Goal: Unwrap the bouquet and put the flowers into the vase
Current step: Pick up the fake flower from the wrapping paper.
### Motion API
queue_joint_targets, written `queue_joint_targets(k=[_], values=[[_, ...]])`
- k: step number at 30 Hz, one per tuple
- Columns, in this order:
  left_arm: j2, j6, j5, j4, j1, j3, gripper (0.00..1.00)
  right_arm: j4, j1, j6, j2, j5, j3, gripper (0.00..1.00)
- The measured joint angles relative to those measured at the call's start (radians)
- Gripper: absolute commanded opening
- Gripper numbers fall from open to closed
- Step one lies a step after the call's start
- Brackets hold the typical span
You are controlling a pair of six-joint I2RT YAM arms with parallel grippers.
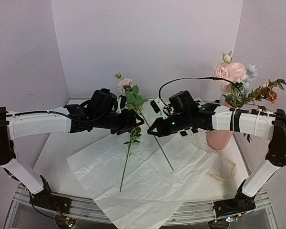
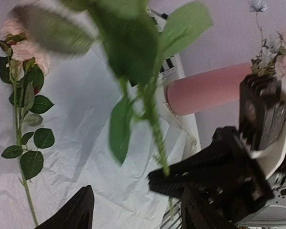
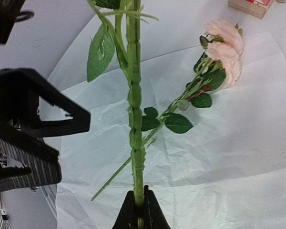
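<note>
My right gripper [image 1: 151, 130] [image 3: 140, 202] is shut on the thick green stem of one of the flowers [image 1: 125, 85], which it holds tilted above the table. My left gripper [image 1: 136, 123] [image 2: 136, 188] stands open right beside it, level with the leafy part of that stem [image 2: 155, 129] and touching nothing. A second pink flower [image 3: 224, 47] [image 2: 24, 47] lies on the unfolded white paper [image 1: 148, 186]. In the top view its stem [image 1: 125, 164] shows while its blooms are hidden under the left arm. The pink vase [image 1: 219, 138] [image 2: 205, 93] stands at the right, holding several blooms [image 1: 231, 72].
A small wooden block [image 3: 250, 5] sits beyond the paper's far edge. A printed strip [image 1: 221, 174] lies on the table by the vase. Pale walls [image 1: 148, 38] close the table in at the back and sides. The right arm's forearm [image 1: 243, 121] passes in front of the vase.
</note>
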Motion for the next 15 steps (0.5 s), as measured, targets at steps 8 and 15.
queue_joint_targets(k=[8,15], values=[[0.001,-0.062,0.024,0.134,0.0,-0.002,0.45,0.044,0.057,0.04,-0.031,0.005,-0.002,0.01],[0.025,-0.081,0.027,0.152,0.0,-0.001,0.11,0.046,0.054,0.048,-0.032,0.008,-0.001,0.08]])
